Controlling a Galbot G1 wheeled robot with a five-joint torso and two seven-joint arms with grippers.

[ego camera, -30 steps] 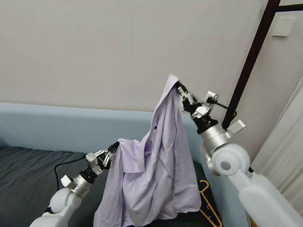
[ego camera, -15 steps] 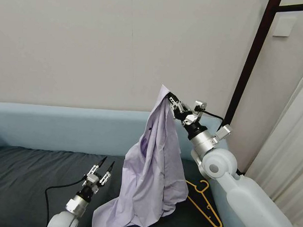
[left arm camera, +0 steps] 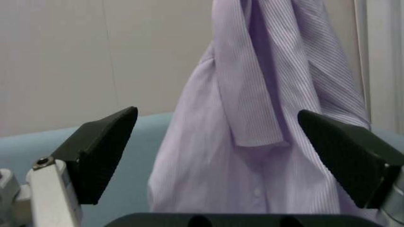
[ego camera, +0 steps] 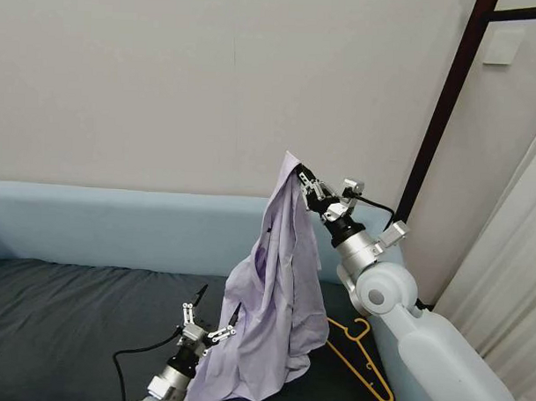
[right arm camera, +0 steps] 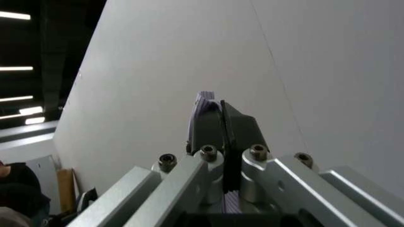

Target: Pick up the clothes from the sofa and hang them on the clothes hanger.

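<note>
Shifted since earlier: left gripper (ego camera: 216, 302), fingers spread, now beside the lower hem of the shirt (ego camera: 277, 306). Shirt, lilac, fine-striped: hanging above sofa (ego camera: 73, 238), top pinched by right gripper (ego camera: 302, 181). Hanger (ego camera: 364, 358), yellow: lying on sofa seat.

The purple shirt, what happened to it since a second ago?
The left gripper let go of the shirt, dropped down and swung, open, toward its lower edge. The right gripper lowered the shirt a little and stays shut on its top. The yellow hanger still lies on the sofa.
</note>
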